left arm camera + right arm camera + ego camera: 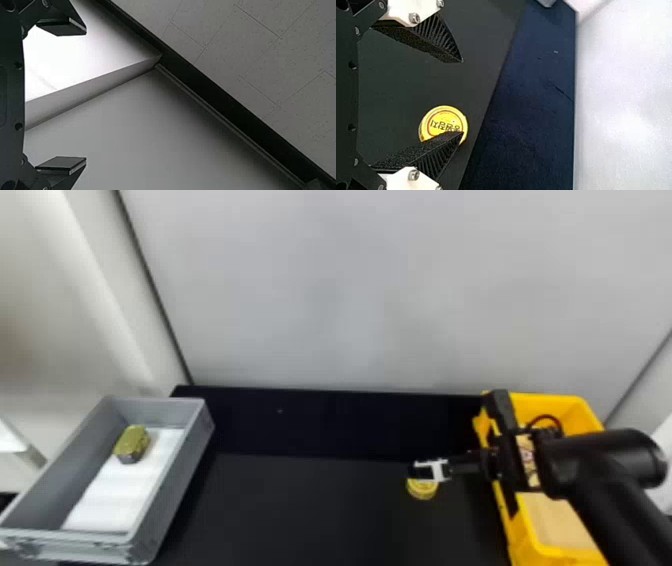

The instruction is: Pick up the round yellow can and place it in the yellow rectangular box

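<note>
The widely spread black right claw, seemingly off-centre, could knock the round yellow can aside if lowered.

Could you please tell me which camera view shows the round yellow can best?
The right wrist view: the can appears large there, its round top facing the camera, though the right gripper covers part. The head view shows it small, partly behind that gripper.
</note>
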`<state>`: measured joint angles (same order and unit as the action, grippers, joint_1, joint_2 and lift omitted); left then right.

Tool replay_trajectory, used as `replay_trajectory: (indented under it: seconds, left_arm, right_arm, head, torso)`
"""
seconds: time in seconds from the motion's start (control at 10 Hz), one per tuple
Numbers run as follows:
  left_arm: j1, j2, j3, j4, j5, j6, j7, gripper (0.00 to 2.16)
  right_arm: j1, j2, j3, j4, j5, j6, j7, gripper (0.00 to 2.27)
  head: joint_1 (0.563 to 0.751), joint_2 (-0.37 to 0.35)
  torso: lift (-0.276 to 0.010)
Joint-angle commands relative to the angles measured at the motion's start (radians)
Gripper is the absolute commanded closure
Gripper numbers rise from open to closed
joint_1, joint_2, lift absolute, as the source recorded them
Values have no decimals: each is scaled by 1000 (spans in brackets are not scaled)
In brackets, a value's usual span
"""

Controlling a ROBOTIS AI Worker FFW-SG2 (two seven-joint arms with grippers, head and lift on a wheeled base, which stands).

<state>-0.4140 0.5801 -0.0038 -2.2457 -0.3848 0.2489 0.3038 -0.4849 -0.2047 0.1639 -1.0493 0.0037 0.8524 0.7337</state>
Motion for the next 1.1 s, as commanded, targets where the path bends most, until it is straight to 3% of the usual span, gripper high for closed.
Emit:
replay_trajectory:
  seconds: [0.0, 0.2, 1.0]
  left_arm:
    - [0, 2, -2, 0, 0, -3, -1, 128]
    - [-2, 2, -2, 0, 0, -6, 0, 128]
    - [-2, -5, -12, 0, 0, -10, -5, 128]
  right_arm:
    - [-12, 36, 37, 12, 211, -31, 67, 165]
    - [-27, 51, 94, 22, 426, -91, 172, 165]
    - [-32, 37, 128, 210, 421, -334, 173, 209]
  head:
    - [663, 54]
    - [663, 54]
    - [663, 54]
  torso:
    - [-10]
    - [-10]
    - [-10]
